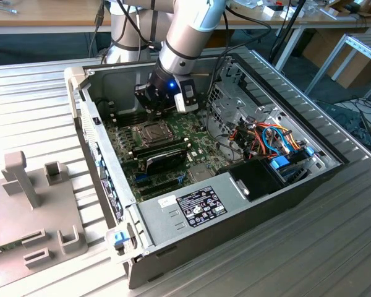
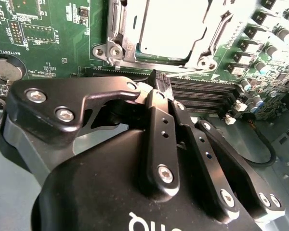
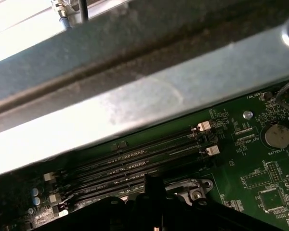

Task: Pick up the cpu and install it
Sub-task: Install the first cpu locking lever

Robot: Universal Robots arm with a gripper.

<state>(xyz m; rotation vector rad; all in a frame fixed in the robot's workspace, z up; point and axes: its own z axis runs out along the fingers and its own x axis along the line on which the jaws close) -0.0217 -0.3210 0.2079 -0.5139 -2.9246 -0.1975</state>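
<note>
- Black 2-finger gripper (image 2: 160, 83): fingertips pressed together, empty, over black memory slots (image 2: 202, 91) at the edge of the green motherboard (image 2: 48, 48).
- Small square silver-grey cpu (image 2: 168, 24) lies inside the metal socket frame (image 2: 114, 21), beside them.

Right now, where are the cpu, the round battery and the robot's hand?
cpu (image 2: 167, 26), second wrist view, its silver top.
round battery (image 3: 275, 135), first wrist view, its face.
hand (image 2: 160, 81), second wrist view, between its fingertips.

Exterior view high, oblique, both wrist views close to mobo (image 2: 48, 53) (image 3: 231, 168)
</note>
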